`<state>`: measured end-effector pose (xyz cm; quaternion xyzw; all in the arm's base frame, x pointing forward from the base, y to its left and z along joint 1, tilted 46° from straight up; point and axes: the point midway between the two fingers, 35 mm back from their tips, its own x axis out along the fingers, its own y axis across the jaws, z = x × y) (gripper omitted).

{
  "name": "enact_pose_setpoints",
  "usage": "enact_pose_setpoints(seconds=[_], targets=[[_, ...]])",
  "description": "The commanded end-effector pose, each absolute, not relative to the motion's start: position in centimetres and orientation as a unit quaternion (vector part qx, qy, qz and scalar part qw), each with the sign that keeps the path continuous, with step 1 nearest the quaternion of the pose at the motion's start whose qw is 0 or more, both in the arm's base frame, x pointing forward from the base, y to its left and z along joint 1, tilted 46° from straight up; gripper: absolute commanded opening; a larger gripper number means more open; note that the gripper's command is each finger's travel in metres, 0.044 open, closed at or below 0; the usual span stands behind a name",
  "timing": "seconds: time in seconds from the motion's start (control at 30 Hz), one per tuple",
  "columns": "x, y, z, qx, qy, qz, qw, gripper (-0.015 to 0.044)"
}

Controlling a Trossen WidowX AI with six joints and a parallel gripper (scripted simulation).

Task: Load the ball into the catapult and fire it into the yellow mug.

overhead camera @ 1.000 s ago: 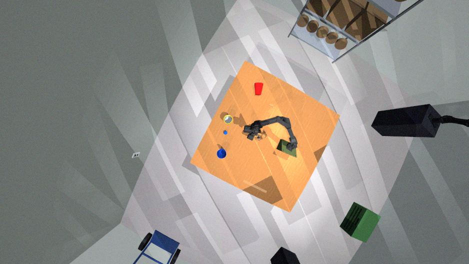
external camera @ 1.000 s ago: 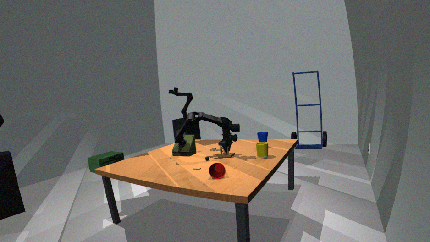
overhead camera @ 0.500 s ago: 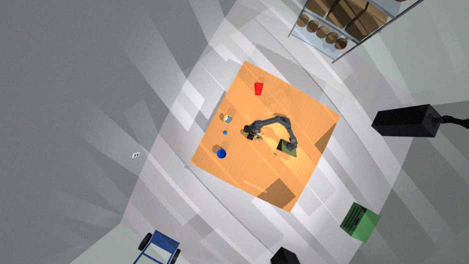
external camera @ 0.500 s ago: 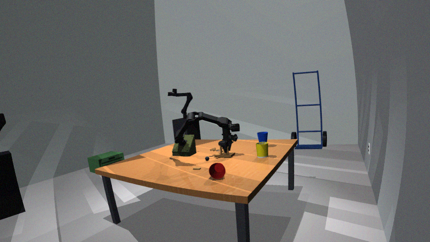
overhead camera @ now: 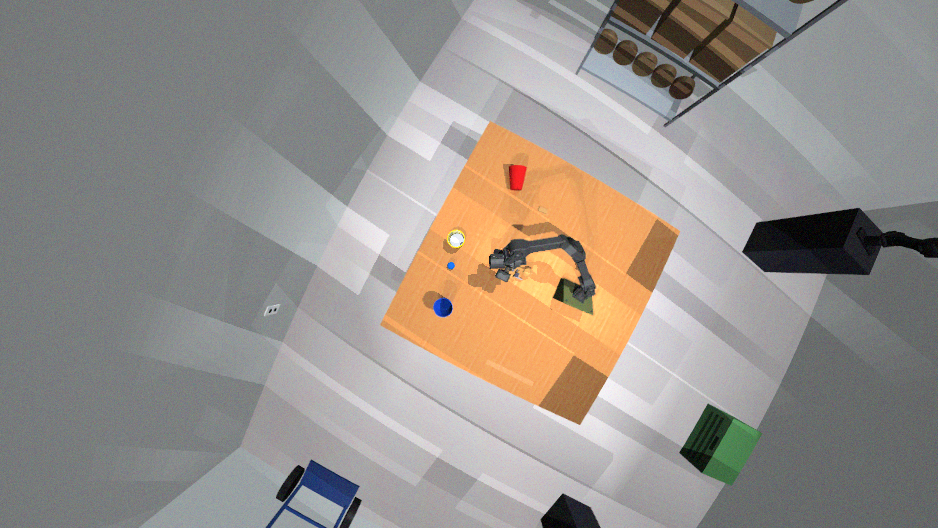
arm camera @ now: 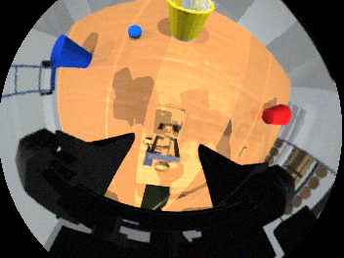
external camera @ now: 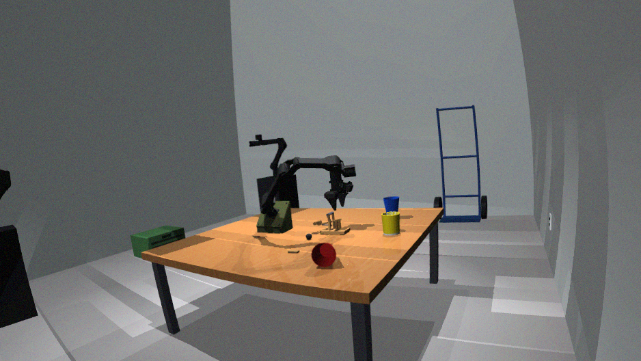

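The small wooden catapult stands near the middle of the orange table. My gripper hangs open and empty a little above it, with a finger on each side in the wrist view. The yellow mug stands upright beyond the catapult. A blue ball lies on the table between the mug and a blue cup. In the exterior view, a small dark ball lies on the table left of the catapult.
A blue cup stands behind the mug. A red cup lies on its side near the table edge. The arm's green base sits on the table. A small stick lies nearby.
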<state>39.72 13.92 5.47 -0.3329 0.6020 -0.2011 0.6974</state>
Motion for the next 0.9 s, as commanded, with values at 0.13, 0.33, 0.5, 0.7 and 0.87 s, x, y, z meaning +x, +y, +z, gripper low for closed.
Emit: enact_pose_setpoints(seconds=[0.13,0.33,0.5,0.7,0.87], targets=[[38.3,17.1,8.7,-0.378,0.604,-0.160,0.683,0.0440],[38.7,13.5,8.4,-0.365,0.609,-0.175,0.683,0.0335],[37.8,8.0,9.6,-0.349,0.607,-0.185,0.689,0.0300],[35.1,1.7,10.4,-0.334,0.603,-0.202,0.696,0.0300],[32.3,-2.4,10.3,-0.325,0.599,-0.218,0.698,0.0300]])
